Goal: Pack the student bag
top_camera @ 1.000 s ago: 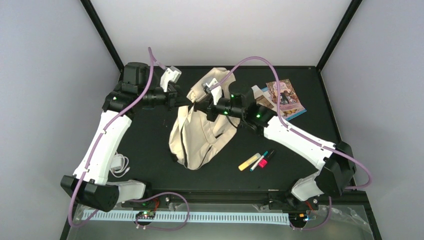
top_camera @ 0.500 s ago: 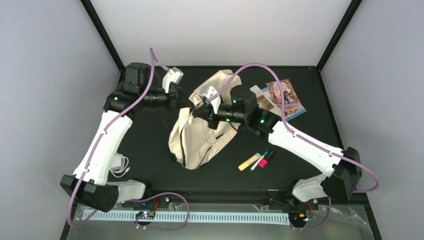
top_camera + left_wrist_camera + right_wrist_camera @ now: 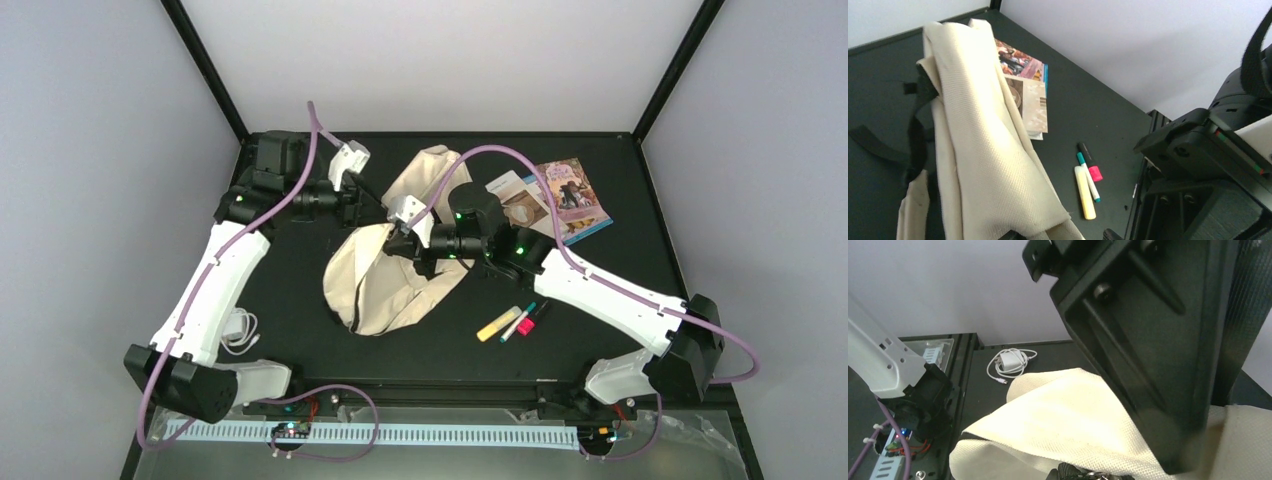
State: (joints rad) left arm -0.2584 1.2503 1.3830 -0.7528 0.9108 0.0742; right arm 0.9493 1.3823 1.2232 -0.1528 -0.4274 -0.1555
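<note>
Near edge: white charger [image 3: 238,328] at left and three markers [image 3: 515,322] at right, all loose on the table [image 3: 300,290].
Mid-table: student bag [image 3: 385,285] is held upright; interior not visible.
Right gripper [image 3: 398,245] is over the bag's middle, pinched closed on cream fabric, with the arm stretched in from the right.
Left gripper [image 3: 372,208] is at the bag's far-left edge, fingers parted.
Books [image 3: 565,192] lie far right, outside the bag.

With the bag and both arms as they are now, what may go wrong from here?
1. Only the right tool pinches the cream-beige fabric backpack; the left tool looks open, so a pull may drag the whole bag instead of opening it.
2. The yellow highlighter and two marker pens lie near the right arm; a sweep may knock them away.
</note>
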